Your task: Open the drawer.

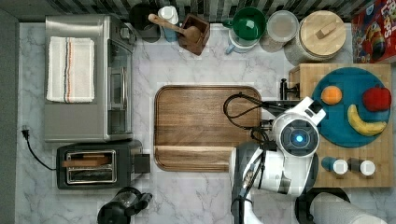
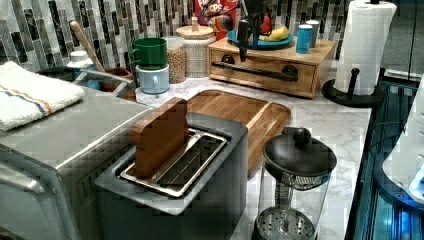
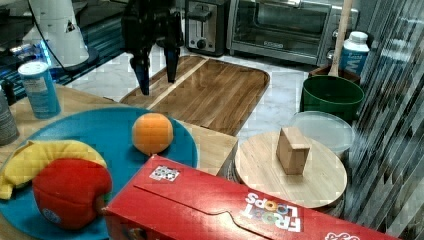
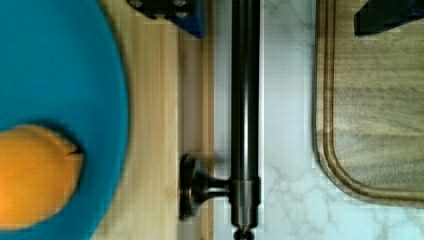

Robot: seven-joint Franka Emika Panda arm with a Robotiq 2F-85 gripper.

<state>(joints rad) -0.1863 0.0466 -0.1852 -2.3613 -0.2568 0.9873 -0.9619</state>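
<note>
We are at the approach step: the gripper (image 2: 243, 37), fingers spread wide and empty, hangs above the bar handle (image 2: 252, 71) of the closed drawer (image 2: 262, 70) at the left view's back, just right of centre, so next we lower, clamp and pull toward the cutting board (image 2: 240, 112).

Light wood drawer (image 2: 260, 70) with black handle (image 2: 252, 71), teal plate (image 1: 348, 84), grey-veined white marble counter (image 1: 187, 196)
</note>
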